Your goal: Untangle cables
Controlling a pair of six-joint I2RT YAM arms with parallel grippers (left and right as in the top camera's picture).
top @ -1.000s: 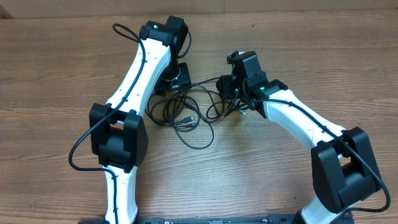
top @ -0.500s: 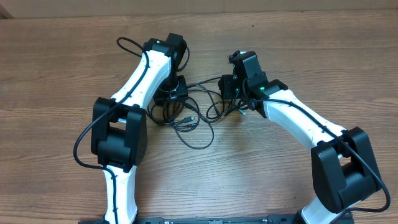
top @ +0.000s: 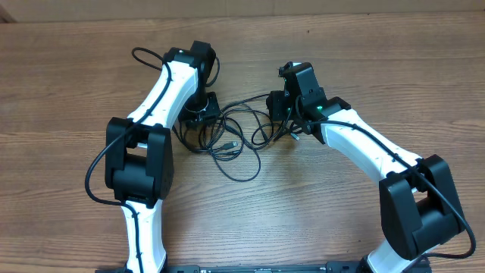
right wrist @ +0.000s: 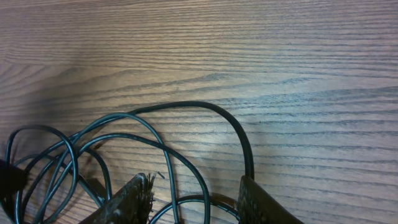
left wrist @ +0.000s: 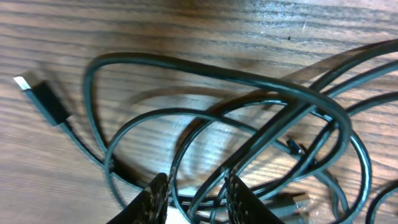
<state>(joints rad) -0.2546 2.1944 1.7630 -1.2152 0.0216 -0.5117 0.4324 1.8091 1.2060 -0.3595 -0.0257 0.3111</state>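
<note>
The thin black cables (top: 227,140) lie in a tangle of loops on the wooden table between the two arms. My left gripper (top: 201,114) is down over the left side of the tangle. In the left wrist view its fingers (left wrist: 196,200) are open with several cable strands (left wrist: 249,134) passing between them. A black plug with a silver tip (left wrist: 42,99) lies at the left. My right gripper (top: 283,121) is at the right side of the tangle. In the right wrist view its fingers (right wrist: 196,202) are partly open, with cable loops (right wrist: 155,146) between them.
The wooden table (top: 364,68) stretches around the tangle. Thicker black wires run along both white arms (top: 155,98), (top: 364,148). One loose cable loop (top: 242,171) reaches toward the front of the table.
My left arm has swung a little to the left and its gripper has shifted left over the tangle. The right arm has not moved.
</note>
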